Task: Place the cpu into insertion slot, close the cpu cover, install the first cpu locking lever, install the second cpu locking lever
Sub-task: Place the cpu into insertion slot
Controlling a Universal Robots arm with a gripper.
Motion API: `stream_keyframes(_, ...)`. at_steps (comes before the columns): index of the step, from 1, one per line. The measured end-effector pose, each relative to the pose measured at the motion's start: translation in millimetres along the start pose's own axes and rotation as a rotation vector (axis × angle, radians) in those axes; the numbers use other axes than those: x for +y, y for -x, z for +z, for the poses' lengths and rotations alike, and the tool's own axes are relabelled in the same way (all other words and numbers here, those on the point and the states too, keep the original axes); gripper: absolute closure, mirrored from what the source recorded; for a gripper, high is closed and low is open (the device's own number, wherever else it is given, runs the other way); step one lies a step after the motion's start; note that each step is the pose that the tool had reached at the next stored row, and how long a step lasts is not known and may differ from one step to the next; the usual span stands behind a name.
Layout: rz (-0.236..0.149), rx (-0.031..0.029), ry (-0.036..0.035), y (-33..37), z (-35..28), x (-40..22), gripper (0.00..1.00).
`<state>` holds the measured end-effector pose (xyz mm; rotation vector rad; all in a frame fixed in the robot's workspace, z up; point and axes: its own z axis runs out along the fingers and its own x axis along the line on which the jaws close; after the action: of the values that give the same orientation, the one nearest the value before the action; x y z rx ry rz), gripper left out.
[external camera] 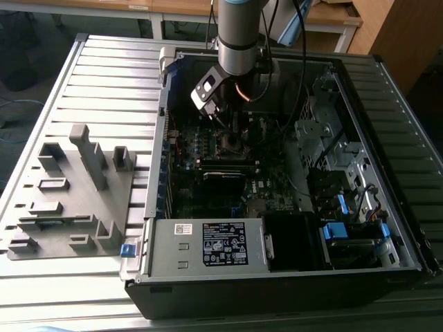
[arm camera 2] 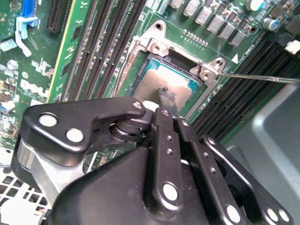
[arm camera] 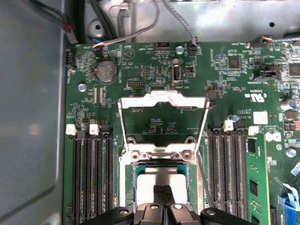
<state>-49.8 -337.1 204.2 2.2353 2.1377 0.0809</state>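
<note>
Inside the open computer case, the insertion slot [arm camera: 161, 154] sits on the green board, and the cpu [arm camera: 161, 176] lies in it with its silver top showing. The cpu cover [arm camera: 162, 98] is swung open, away from the socket, with the board visible through its window. My gripper [arm camera: 163, 190] is shut, its two thin fingers pressed together with nothing between them. Their tips are over the cpu's [arm camera 2: 154, 84] top, at or just above it, inside the slot's rim [arm camera 2: 157, 47]. In the exterior view the gripper [external camera: 232, 135] hangs straight down over the socket. A thin locking lever [arm camera 2: 258, 77] sticks out beside the slot.
Long black memory slots [arm camera: 91, 178] flank the socket on both sides. Cables [arm camera: 136, 35] run along the case wall past the board's edge. In the exterior view, the power supply [external camera: 208, 245] and drive bays [external camera: 346, 228] fill the case's front and right. A grey fixture tray [external camera: 69, 194] lies on the table to the left.
</note>
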Motion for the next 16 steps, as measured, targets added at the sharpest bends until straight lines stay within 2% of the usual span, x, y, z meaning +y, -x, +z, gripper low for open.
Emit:
stream_keyframes(6,0.002,0.0010,0.0002,-0.7,0.3,-2.0,0.89)
stream_keyframes(10,0.003,0.0070,-0.0001,-0.8,0.9,-2.6,0.89)
stream_keyframes(16,0.004,0.0075,-0.0002,-0.7,2.9,-2.8,0.89)
